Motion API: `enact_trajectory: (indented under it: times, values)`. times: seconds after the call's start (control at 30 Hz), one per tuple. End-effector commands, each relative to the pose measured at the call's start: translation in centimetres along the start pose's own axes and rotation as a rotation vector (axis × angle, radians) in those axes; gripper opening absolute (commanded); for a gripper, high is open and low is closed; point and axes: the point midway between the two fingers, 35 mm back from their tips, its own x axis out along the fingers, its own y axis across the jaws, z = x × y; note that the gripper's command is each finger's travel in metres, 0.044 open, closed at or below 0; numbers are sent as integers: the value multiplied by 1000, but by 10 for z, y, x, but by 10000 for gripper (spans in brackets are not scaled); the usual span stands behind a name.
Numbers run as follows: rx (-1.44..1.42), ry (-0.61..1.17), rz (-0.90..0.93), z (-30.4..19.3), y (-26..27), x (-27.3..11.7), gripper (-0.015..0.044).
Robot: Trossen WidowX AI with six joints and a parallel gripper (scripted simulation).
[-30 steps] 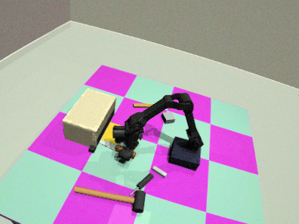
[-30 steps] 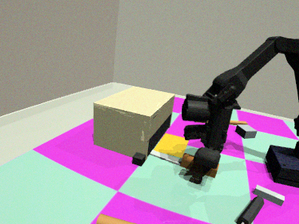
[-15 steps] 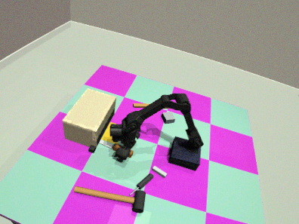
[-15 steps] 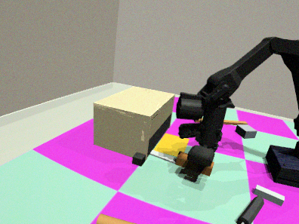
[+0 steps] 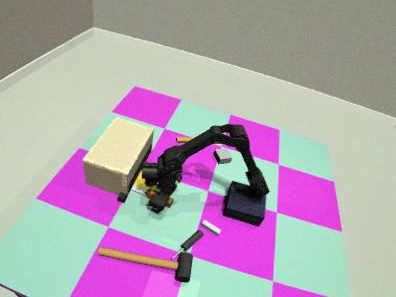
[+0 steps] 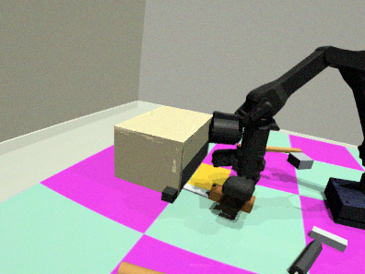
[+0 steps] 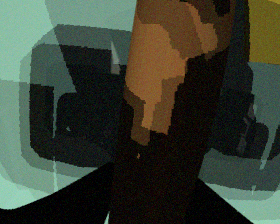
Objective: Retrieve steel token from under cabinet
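- And the gripper [image 5: 160,200] [image 6: 229,208] [image 7: 150,177] is clamped on the brown handle [image 5: 151,194] [image 6: 215,193] [image 7: 155,55], low over the worktop [image 5: 300,239] [image 6: 69,220]
- Pale blade [image 5: 139,190] [image 6: 195,191] pointing at the cabinet [image 5: 117,149] [image 6: 152,151]!
- Yellow area [image 5: 142,181] [image 6: 209,174] [image 7: 265,30] just beside the blade
- The token? Can't tell where it lies
- Hammer [image 5: 184,267] lying beside the screwdriver [image 5: 192,240] [image 6: 308,257]
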Motion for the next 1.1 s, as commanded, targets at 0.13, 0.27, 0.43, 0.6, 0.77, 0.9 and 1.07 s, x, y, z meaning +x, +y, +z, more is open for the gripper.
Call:
enact_trajectory:
  times: [0.13, 0.27, 0.43, 0.6, 0.77, 0.9, 1.07]
  values:
    - [-4, -3, 2, 10, 0, 0, 0]
    - [-4, -3, 2, 14, -1, -1, 0]
    - [-4, -3, 2, 19, -1, -1, 0]
    - [-4, -4, 2, 24, -1, -1, 0]
    - [-4, -4, 2, 28, -2, 0, 0]
    - [-4, -4, 1, 29, -5, 0, 0]
    - [-4, -4, 1, 29, -12, 1, 0]
